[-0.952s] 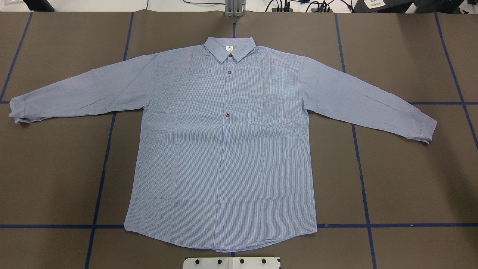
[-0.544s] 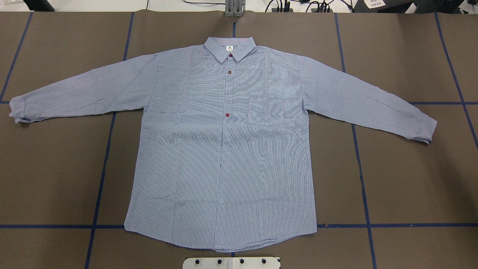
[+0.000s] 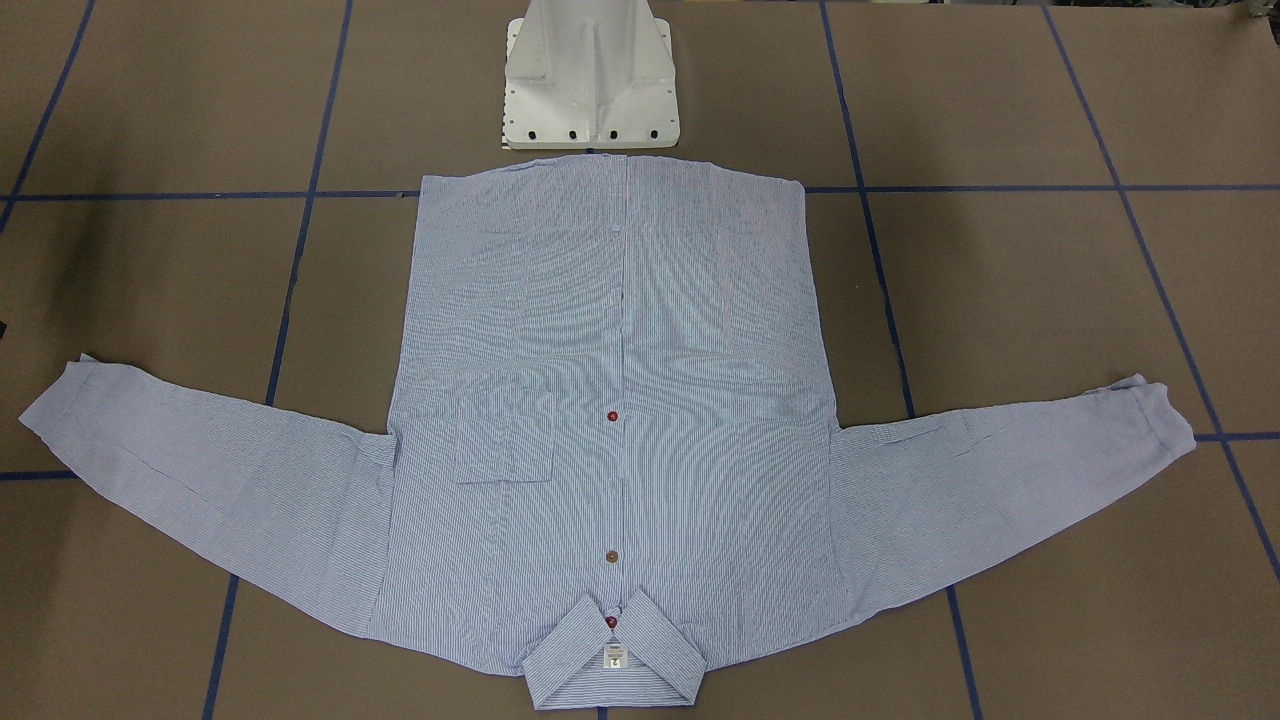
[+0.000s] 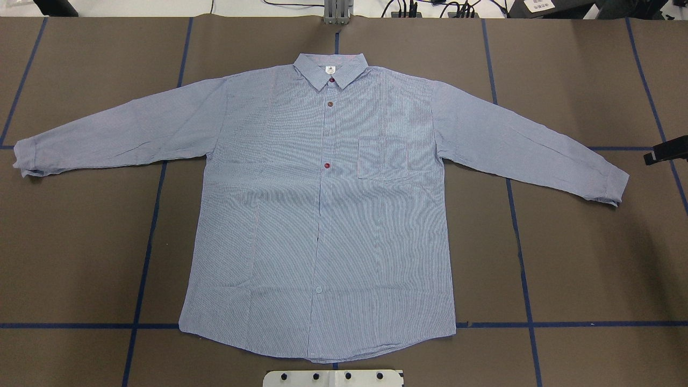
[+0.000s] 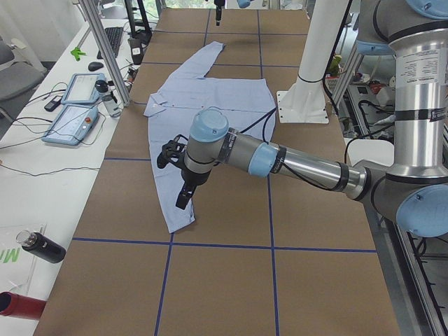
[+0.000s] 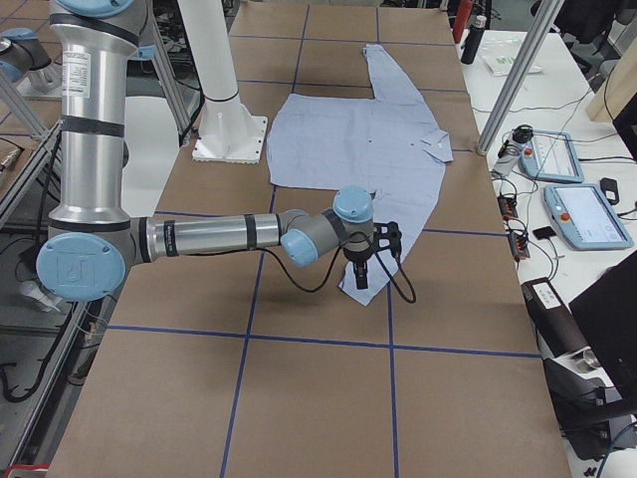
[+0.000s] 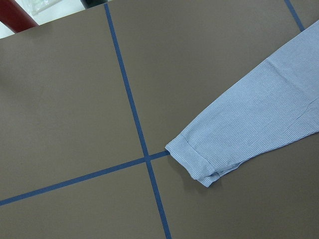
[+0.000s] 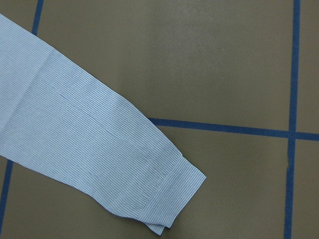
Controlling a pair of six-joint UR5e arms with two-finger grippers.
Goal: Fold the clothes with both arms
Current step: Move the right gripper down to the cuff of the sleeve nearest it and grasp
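The light blue striped shirt (image 4: 322, 215) lies flat and face up on the brown table, buttoned, with its collar at the far side and both sleeves spread out. It also shows in the front view (image 3: 610, 400). My left gripper (image 5: 182, 201) hangs well above the left sleeve's cuff (image 7: 194, 162). My right gripper (image 6: 361, 281) hangs just above the right sleeve's cuff (image 8: 169, 199); only a black part of the gripper (image 4: 666, 152) shows at the overhead view's right edge. Neither wrist view shows fingers, and I cannot tell whether either gripper is open or shut.
The white pedestal base (image 3: 590, 80) stands at the shirt's hem. Blue tape lines (image 4: 145, 258) cross the table. A side table beyond the collar holds teach pendants (image 5: 73, 105), cables and bottles (image 5: 42, 246). Aluminium posts (image 6: 518, 70) stand at that edge.
A black part of the right gripper has come into the overhead view at its right edge, near the right cuff. The shirt has not moved.
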